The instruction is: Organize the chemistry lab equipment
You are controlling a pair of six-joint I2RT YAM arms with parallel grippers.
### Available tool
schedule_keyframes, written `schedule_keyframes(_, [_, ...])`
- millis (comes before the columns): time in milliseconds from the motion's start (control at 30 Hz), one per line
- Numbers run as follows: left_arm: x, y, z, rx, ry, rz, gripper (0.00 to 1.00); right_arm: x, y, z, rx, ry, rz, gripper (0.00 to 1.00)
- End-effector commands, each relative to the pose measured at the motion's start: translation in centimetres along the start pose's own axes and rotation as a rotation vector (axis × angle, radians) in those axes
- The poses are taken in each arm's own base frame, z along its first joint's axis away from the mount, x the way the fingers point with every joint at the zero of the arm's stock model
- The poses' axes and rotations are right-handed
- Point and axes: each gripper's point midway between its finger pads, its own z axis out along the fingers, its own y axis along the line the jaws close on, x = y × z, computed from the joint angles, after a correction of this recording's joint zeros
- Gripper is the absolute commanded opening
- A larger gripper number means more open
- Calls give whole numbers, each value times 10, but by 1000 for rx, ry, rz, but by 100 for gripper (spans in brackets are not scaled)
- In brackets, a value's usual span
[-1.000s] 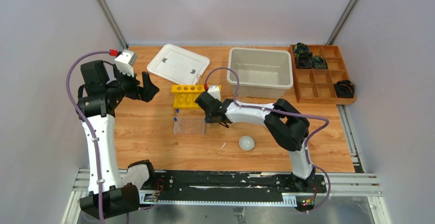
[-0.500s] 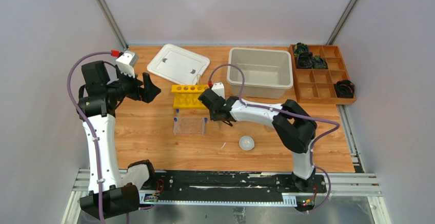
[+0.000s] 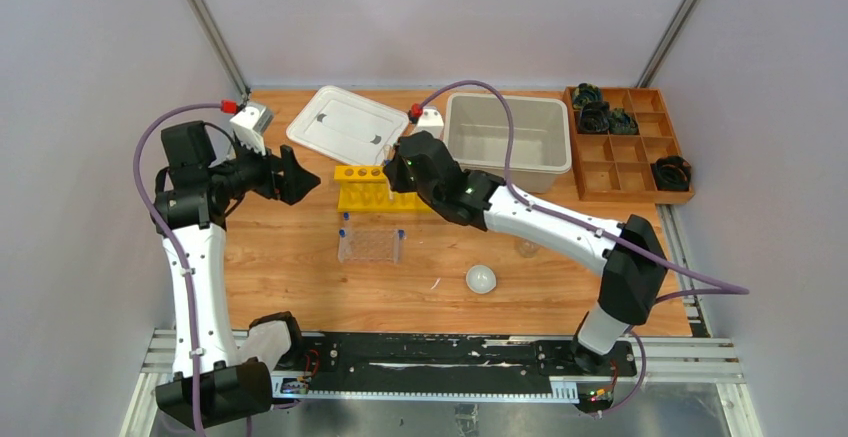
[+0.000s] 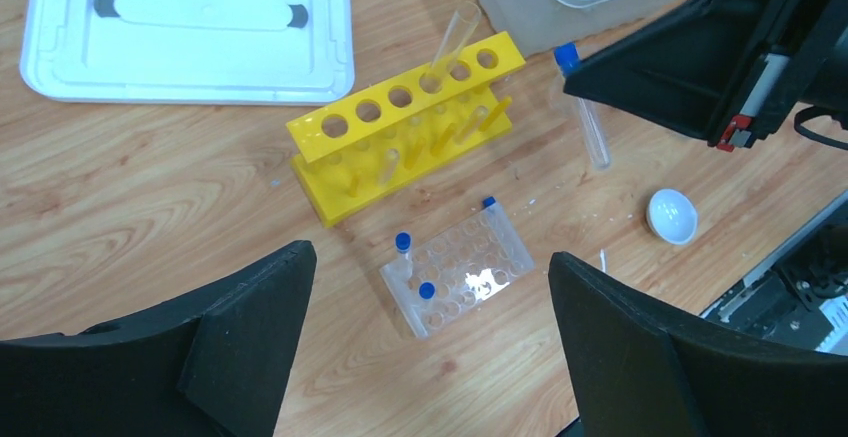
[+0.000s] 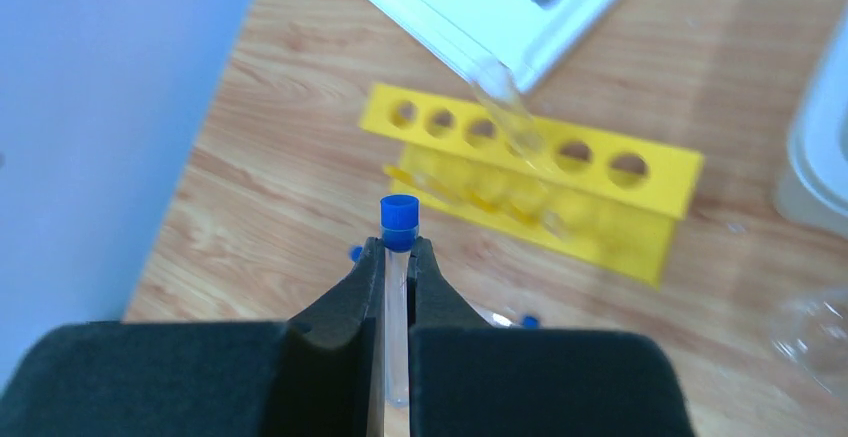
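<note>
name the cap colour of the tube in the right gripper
Blue; the cap shows best in right wrist view.

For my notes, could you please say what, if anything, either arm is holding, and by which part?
The right gripper holds a blue-capped tube, its fingers pinching the clear body just below the cap. The left gripper holds nothing.

Yellow rack point(image 4: 415, 112); blue-capped tube point(image 5: 398, 257); white dish point(image 4: 672, 215)
</note>
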Motion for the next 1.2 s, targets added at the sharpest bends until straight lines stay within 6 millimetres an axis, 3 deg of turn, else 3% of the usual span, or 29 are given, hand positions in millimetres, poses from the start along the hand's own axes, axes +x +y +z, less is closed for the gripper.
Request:
schedule_keyframes(0, [0, -15, -2, 67, -21, -15, 92, -49, 64, -2, -158, -162, 20, 0])
schedule_keyframes(200, [3, -22, 1, 122, -19, -54, 84, -67, 125, -14, -322, -261, 12, 0])
schedule_keyframes(400, [2, -30, 2, 176, -24, -81, 75, -70, 162, -25, -433, -306, 8, 0])
schedule_keyframes(900, [8, -34, 12, 234, 8, -118, 43, -70, 184, -33, -506, -336, 42, 0])
schedule_keyframes(1167, [9, -37, 14, 253, 14, -123, 36, -67, 187, -33, -528, -335, 52, 0])
